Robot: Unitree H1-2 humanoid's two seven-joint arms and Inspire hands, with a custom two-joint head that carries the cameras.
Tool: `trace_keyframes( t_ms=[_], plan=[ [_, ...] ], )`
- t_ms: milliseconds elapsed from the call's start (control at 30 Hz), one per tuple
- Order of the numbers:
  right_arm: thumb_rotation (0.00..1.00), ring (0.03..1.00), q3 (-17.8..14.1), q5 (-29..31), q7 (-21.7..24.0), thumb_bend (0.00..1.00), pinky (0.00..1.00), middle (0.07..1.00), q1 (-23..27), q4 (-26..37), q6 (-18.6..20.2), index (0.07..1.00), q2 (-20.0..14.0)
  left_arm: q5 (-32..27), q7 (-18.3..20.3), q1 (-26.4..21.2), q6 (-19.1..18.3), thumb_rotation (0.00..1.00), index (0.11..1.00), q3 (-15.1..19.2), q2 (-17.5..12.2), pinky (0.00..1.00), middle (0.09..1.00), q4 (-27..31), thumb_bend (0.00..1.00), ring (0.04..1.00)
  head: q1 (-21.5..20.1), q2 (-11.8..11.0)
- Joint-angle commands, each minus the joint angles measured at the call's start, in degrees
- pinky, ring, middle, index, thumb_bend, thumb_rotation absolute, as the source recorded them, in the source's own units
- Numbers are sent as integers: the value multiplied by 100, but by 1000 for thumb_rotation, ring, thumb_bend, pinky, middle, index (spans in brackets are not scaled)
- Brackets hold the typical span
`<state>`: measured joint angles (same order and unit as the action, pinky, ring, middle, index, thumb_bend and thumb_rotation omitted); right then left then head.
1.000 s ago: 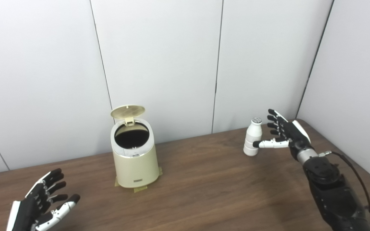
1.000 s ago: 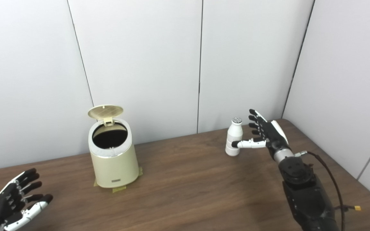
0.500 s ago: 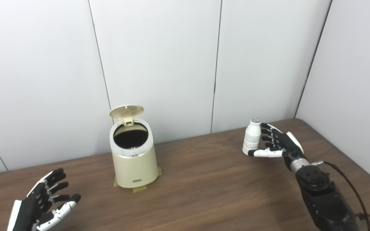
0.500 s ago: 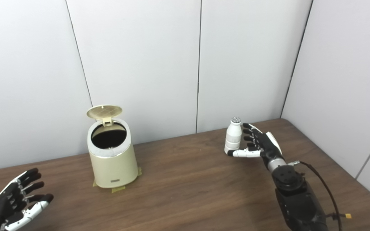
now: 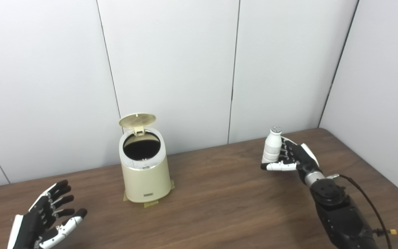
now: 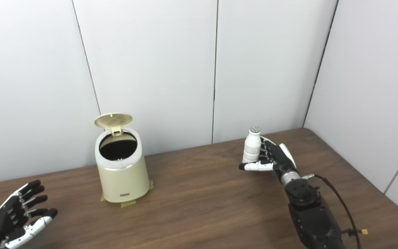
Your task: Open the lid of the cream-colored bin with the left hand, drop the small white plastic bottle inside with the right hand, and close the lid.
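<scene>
The cream-colored bin point(image 5: 146, 176) stands on the table left of centre. Its round lid point(image 5: 137, 120) is tipped up and back, and the dark inside shows. The small white plastic bottle point(image 5: 271, 148) stands upright at the back right. My right hand point(image 5: 294, 158) cups it from the right: the fingers lie against its far side, and the thumb point(image 5: 276, 167) reaches straight across in front of its base. The fingers are not closed round it. My left hand point(image 5: 45, 221) hovers open, palm facing right, at the front left, well away from the bin.
The brown wooden table point(image 5: 219, 204) meets white wall panels at the back and on the right. Yellow tape tabs point(image 5: 150, 204) hold the bin's base. A thin cable point(image 5: 368, 197) runs along my right forearm.
My right hand has moved left and down onto the bottle, with fingers now against its side and thumb across its base. The bottle, the bin and my left hand have stayed put.
</scene>
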<state>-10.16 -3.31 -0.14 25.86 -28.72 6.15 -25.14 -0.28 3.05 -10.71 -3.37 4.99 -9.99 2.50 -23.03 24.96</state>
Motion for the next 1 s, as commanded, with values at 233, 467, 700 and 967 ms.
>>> trace_keyframes(
  t_ms=[233, 467, 700, 967],
  plan=[
    [0, 419, 22, -399, -1047, 557, 382, 536, 596, -693, -1292, 590, 10, 41, -7, -160, 89, 0, 852, -5, -64, 679, 834, 181, 589, 793, 30, 31],
    [0, 382, 161, -761, -1572, 511, 339, 496, 594, -800, -1614, 537, 5, 61, -2, -164, 86, 0, 855, -30, -62, 687, 834, 201, 586, 793, 53, 27],
    [0, 372, 181, -952, -1785, 507, 338, 486, 462, -307, -1499, 559, 14, 39, 4, -167, 130, 0, 860, -57, -34, 689, 836, 180, 579, 791, 170, 29],
    [0, 403, 505, -955, -1189, 495, 321, 505, 460, 1293, -1296, 535, 196, 95, 10, -196, 435, 0, 866, -141, -47, 738, 839, -103, 564, 784, 459, -6]
  ],
)
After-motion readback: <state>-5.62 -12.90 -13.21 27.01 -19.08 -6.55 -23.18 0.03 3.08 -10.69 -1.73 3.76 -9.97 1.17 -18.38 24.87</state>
